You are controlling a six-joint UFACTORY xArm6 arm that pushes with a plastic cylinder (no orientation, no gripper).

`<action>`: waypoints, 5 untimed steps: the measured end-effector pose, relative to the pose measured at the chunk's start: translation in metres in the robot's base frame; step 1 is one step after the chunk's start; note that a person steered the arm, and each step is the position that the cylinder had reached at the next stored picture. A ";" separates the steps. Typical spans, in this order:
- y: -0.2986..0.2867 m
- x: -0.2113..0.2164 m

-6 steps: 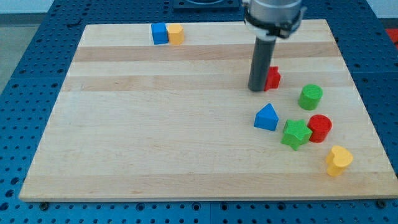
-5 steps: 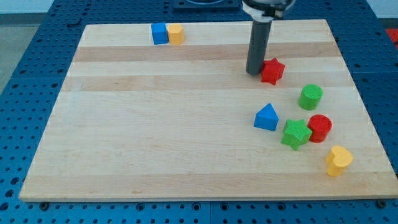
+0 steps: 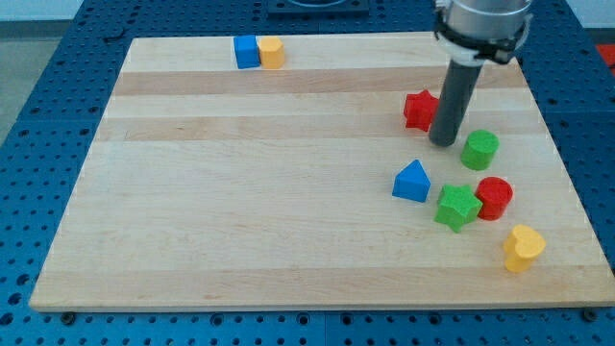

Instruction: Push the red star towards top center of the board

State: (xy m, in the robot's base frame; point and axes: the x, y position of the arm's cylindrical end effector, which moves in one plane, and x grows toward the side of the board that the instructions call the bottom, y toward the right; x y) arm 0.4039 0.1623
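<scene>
Tip: my tip (image 3: 443,143) rests on the desk (image 3: 288,240) just below and to the view's right of the red star, close enough that I cannot tell whether they touch; the rod's shaft hides the star's right edge.
Gripper: none on this arm, only a plain rod, so there is nothing to open, close or hold.
Red star: the red star (image 3: 420,111) lies in the right half of the board, roughly a third of the way down from the top edge, well to the view's right of top centre.
Progress: judging from where it lies, most of the task is left; the star has to travel up and a good way toward the view's left to reach top centre.
Position for the push: the tip sits on the star's lower right side, which looks like a fair side to push from for an up-and-left course.
Neighbours of the star: green cylinder (image 3: 479,150) below and to its right, just beside the tip; blue triangular block (image 3: 412,181) below it; green star (image 3: 457,207) and red cylinder (image 3: 495,198) lower still, touching each other; yellow block (image 3: 524,247) lowest, toward the bottom right corner.
Open room: the stretch from the star up and left toward top centre is bare wood, with no block in the way.
Edges: blue cube (image 3: 247,51) and yellow cylinder (image 3: 272,52) stand together by the top edge, far left of the star and left of centre; overshooting could reach them or the top edge.
</scene>
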 end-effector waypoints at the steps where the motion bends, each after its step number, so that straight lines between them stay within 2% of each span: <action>1: -0.012 -0.028; 2: -0.066 -0.035; 3: -0.096 -0.062; 4: -0.110 -0.100; 5: -0.112 -0.117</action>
